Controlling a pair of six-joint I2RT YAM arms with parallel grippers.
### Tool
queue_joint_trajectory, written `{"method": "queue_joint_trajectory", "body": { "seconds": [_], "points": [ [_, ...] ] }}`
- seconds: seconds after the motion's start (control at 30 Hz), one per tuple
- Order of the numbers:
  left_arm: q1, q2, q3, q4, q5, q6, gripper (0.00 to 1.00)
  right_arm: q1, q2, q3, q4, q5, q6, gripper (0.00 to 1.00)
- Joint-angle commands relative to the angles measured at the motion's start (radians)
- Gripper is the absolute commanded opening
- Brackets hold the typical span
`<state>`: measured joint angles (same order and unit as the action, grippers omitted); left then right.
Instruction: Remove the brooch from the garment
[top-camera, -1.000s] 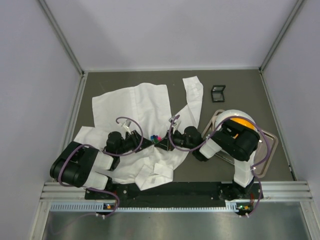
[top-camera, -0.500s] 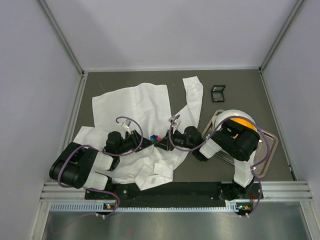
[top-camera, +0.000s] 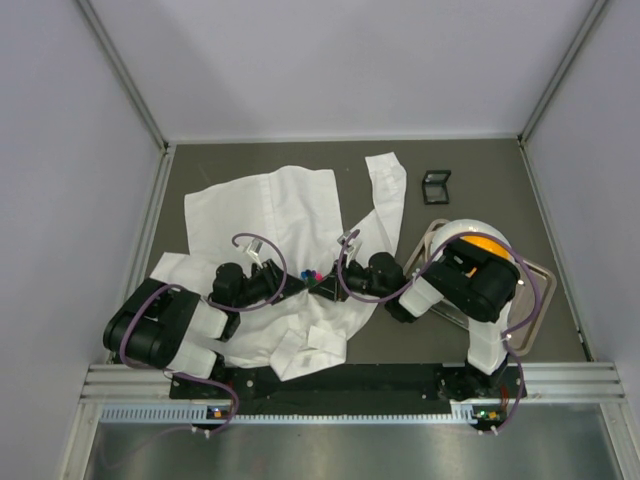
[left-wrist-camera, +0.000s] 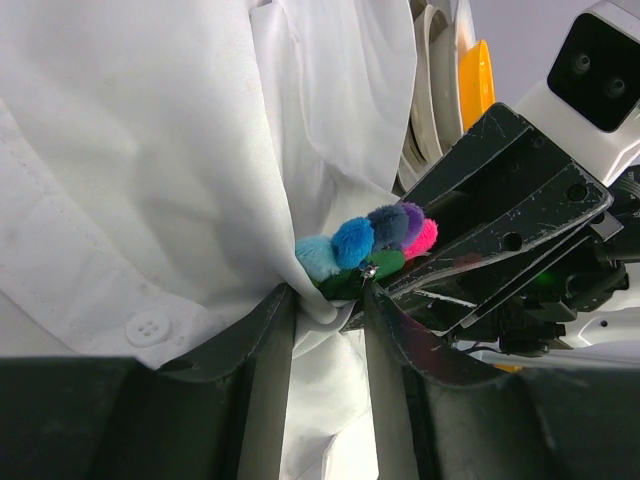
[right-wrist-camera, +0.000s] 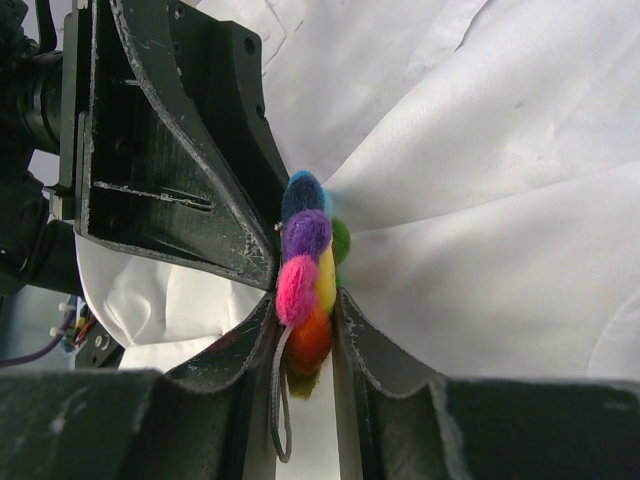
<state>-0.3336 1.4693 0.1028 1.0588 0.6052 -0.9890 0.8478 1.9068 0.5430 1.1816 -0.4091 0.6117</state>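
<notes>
counter: dark grey counter (top-camera: 480, 170) boxed in by pale walls, seen from above.
garment: white garment (top-camera: 270, 205) lies creased over the left and middle of the counter. one sleeve runs toward the far side, and a fold is gathered up where the two sets of fingers meet.
button: white button (left-wrist-camera: 148, 327) on the garment, just left of the left fingers.
left fingers: left fingers (left-wrist-camera: 268, 345) are part open around a fold of the garment, not yet closed on it.
brooch: brooch (right-wrist-camera: 305, 270) is a cluster of fuzzy balls in blue, purple, pink, yellow, orange and green. it stands on edge just past the left fingertips and between the right ones, tight against the cloth. whether its pin is free of the cloth cannot be told.
right fingers: right fingers (right-wrist-camera: 352, 335) are clamped on the lower part of the brooch, tip to tip with the left fingers.
case: small black case (top-camera: 436, 186) lies well beyond the right fingers, to their right, near the sleeve end.
tray: metal tray (top-camera: 545, 285) lies right of the right fingers, partly under the right arm.
dish: white and orange dish (top-camera: 455, 230) sits on the tray.
</notes>
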Motion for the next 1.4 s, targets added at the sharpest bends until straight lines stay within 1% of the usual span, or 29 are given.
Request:
{"method": "queue_joint_trajectory", "body": {
  "seconds": [0.0, 0.17, 0.33, 0.57, 0.83, 1.03, 1.13, 1.17, 1.27, 1.37],
  "points": [
    [-0.004, -0.001, 0.011, 0.101, 0.025, -0.01, 0.39, 0.013, -0.012, 0.006, 0.05, -0.028, -0.02, 0.0],
    [-0.004, -0.003, 0.001, 0.083, 0.016, 0.0, 0.38, 0.016, -0.014, 0.008, 0.049, -0.025, -0.023, 0.0],
    [-0.004, 0.002, 0.008, 0.099, 0.016, -0.016, 0.37, 0.028, -0.023, 0.014, 0.015, -0.014, -0.046, 0.0],
    [-0.004, 0.016, 0.017, 0.081, 0.01, -0.02, 0.3, 0.031, -0.026, 0.014, 0.012, -0.011, -0.05, 0.0],
    [-0.004, 0.045, 0.017, 0.125, 0.018, -0.037, 0.28, 0.036, -0.028, 0.015, 0.016, -0.019, -0.058, 0.0],
    [-0.004, 0.052, 0.026, 0.109, 0.024, -0.046, 0.24, 0.05, -0.041, 0.015, 0.009, -0.02, -0.085, 0.0],
    [-0.004, 0.052, 0.02, 0.121, 0.034, -0.048, 0.26, 0.054, -0.042, 0.02, 0.0, -0.014, -0.086, 0.0],
    [-0.004, 0.051, 0.015, 0.127, 0.037, -0.046, 0.29, 0.054, -0.038, 0.02, -0.002, -0.013, -0.086, 0.0],
    [-0.002, 0.031, -0.003, 0.136, 0.045, -0.043, 0.32, 0.054, -0.035, 0.021, -0.004, -0.007, -0.082, 0.0],
    [-0.002, -0.006, -0.018, 0.124, 0.051, -0.031, 0.38, 0.053, -0.031, 0.023, -0.004, -0.007, -0.073, 0.0]
  ]
}}
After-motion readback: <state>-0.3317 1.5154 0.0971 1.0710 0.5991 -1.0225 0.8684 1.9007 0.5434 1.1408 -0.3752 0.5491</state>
